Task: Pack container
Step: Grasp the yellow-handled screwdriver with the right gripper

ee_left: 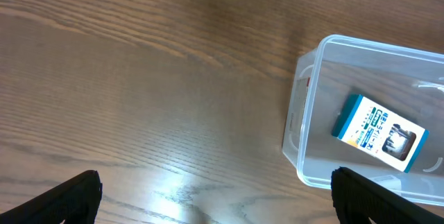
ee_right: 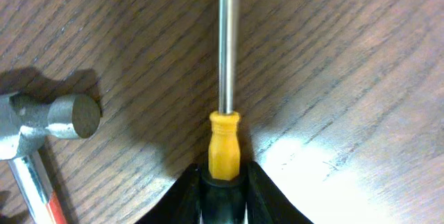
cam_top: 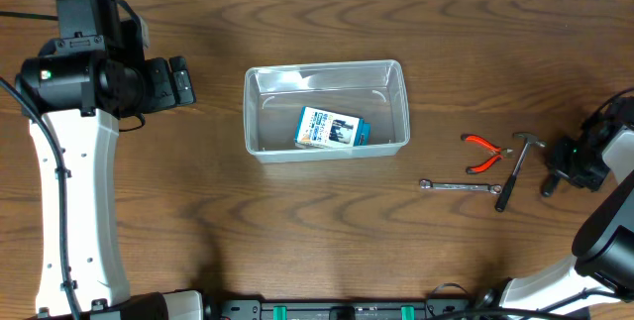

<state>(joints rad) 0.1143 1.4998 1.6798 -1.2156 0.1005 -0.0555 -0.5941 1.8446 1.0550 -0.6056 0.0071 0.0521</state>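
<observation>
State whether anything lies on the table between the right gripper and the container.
Yes: the hammer, red-handled pliers and wrench lie between the right gripper, which holds a screwdriver, and the container.

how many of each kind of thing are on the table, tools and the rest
container: 1
box (blue and white, inside the container): 1
pliers (red handles): 1
wrench: 1
hammer: 1
screwdriver (yellow and black handle): 1
total: 6

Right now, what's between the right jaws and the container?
Overhead view: hammer, red pliers, wrench, then bare table up to the container.
</observation>
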